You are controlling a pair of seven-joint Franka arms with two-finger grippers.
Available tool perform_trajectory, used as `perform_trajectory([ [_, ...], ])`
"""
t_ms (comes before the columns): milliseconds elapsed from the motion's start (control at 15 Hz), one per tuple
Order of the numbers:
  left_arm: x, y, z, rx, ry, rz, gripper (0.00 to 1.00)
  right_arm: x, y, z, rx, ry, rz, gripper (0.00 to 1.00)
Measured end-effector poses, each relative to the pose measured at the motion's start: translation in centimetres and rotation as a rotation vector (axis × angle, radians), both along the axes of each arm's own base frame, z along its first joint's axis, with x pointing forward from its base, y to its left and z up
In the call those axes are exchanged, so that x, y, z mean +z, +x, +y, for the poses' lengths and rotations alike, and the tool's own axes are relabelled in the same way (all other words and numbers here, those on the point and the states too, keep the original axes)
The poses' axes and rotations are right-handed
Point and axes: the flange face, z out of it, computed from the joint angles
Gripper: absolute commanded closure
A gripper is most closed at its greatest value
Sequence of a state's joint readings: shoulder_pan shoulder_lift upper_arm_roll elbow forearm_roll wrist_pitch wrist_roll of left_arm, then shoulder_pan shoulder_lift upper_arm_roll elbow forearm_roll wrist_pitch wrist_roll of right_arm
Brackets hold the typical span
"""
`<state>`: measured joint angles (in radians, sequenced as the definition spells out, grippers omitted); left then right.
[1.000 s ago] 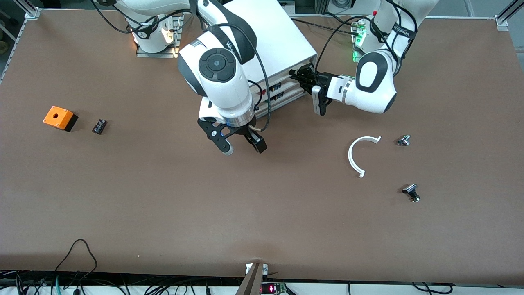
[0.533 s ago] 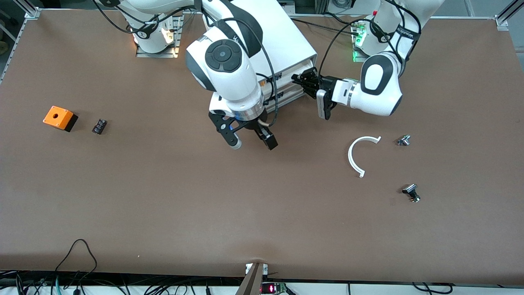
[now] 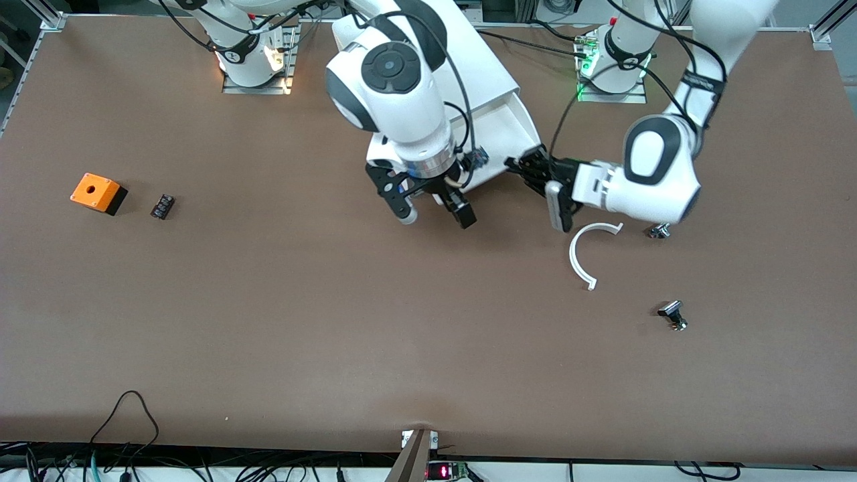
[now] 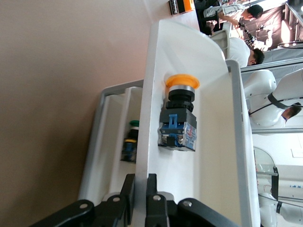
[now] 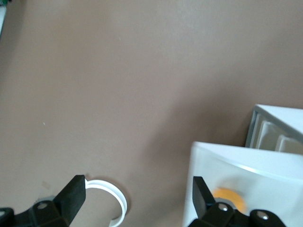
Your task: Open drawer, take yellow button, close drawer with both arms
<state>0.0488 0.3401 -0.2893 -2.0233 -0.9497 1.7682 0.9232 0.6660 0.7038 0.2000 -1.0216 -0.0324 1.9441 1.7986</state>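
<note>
The white top drawer (image 3: 512, 124) stands pulled out of the white cabinet (image 3: 462, 47). My left gripper (image 3: 527, 169) is shut on the drawer's thin front wall (image 4: 144, 118), one finger on each side of it. The button (image 4: 179, 118) lies on its side in the drawer, with an orange-yellow cap, a black body and a blue band. In the front view my right arm covers most of the button (image 3: 477, 159). My right gripper (image 3: 436, 215) hangs open and holds nothing, over the table just by the drawer's front corner. The right wrist view shows the drawer (image 5: 246, 184) and the button's orange cap (image 5: 230, 197).
An orange box with a hole (image 3: 98, 193) and a small black block (image 3: 162, 205) lie toward the right arm's end. A white curved piece (image 3: 581, 258) and two small metal parts (image 3: 659, 230) (image 3: 673, 314) lie toward the left arm's end. A lower drawer (image 4: 113, 142) holds other parts.
My left gripper has pulled the drawer out of the cabinet toward the front camera. My right arm has swung toward the left arm's end, coming up beside the drawer's front.
</note>
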Motion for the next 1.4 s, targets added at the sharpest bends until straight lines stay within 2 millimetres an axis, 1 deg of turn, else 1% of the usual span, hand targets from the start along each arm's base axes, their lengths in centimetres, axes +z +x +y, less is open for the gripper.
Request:
perform_trajectory([
  [133, -0.2, 2.3, 2.1, -0.001, -0.001, -0.002, 1.0, -0.8, -1.6, 1.7, 0.018, -0.005, 0.011, 0.0],
  [200, -0.4, 3.1, 2.7, 0.002, -0.002, -0.001, 1.0, -1.3, -2.4, 2.6, 0.031, -0.009, 0.017, 0.0],
  [333, -0.8, 3.8, 3.2, 0.003, -0.004, 0.003, 1.0, -2.4, -4.0, 4.2, 0.057, -0.017, 0.026, 0.0],
  [467, -1.0, 4.0, 3.1, -0.002, -0.006, 0.007, 1.0, -3.4, -5.3, 5.7, 0.073, -0.013, 0.028, 0.0],
  [533, -1.0, 4.1, 3.1, -0.003, -0.007, 0.007, 0.15, -3.8, -5.7, 6.3, 0.074, -0.003, 0.023, 0.0],
  [600, -1.0, 4.1, 3.1, -0.004, -0.007, 0.006, 0.0, -4.3, -6.0, 6.9, 0.069, 0.008, 0.019, 0.0],
  [867, -1.0, 4.4, 3.4, -0.005, 0.013, 0.004, 0.0, -7.0, -6.0, 7.8, 0.062, 0.021, 0.021, 0.0],
  [933, -0.8, 4.6, 3.5, 0.001, 0.018, 0.007, 0.0, -7.6, -6.0, 8.0, 0.062, 0.018, 0.024, 0.02],
  [1000, -0.5, 4.8, 3.6, 0.009, 0.023, 0.013, 0.0, -7.9, -6.1, 8.0, 0.061, 0.017, 0.027, 0.13],
  [1067, -0.1, 5.2, 3.8, 0.016, 0.03, 0.022, 0.0, -8.0, -6.1, 8.1, 0.058, 0.017, 0.028, 0.38],
  [1133, 0.6, 5.5, 4.0, 0.014, 0.049, 0.034, 0.0, -7.9, -6.1, 8.1, 0.056, 0.018, 0.027, 0.67],
  [1200, 1.4, 6.0, 4.3, 0.009, 0.08, 0.048, 0.0, -7.9, -6.0, 8.1, 0.055, 0.019, 0.027, 0.83],
  [1267, 2.6, 6.5, 4.6, 0.007, 0.114, 0.066, 0.0, -7.9, -6.0, 8.1, 0.053, 0.019, 0.027, 0.93],
  [1333, 4.0, 7.1, 4.9, 0.007, 0.152, 0.085, 0.0, -7.8, -6.0, 8.1, 0.052, 0.02, 0.027, 1.0],
  [1400, 5.5, 7.7, 5.2, 0.011, 0.202, 0.106, 0.0, -7.7, -6.0, 8.1, 0.052, 0.022, 0.026, 1.0],
])
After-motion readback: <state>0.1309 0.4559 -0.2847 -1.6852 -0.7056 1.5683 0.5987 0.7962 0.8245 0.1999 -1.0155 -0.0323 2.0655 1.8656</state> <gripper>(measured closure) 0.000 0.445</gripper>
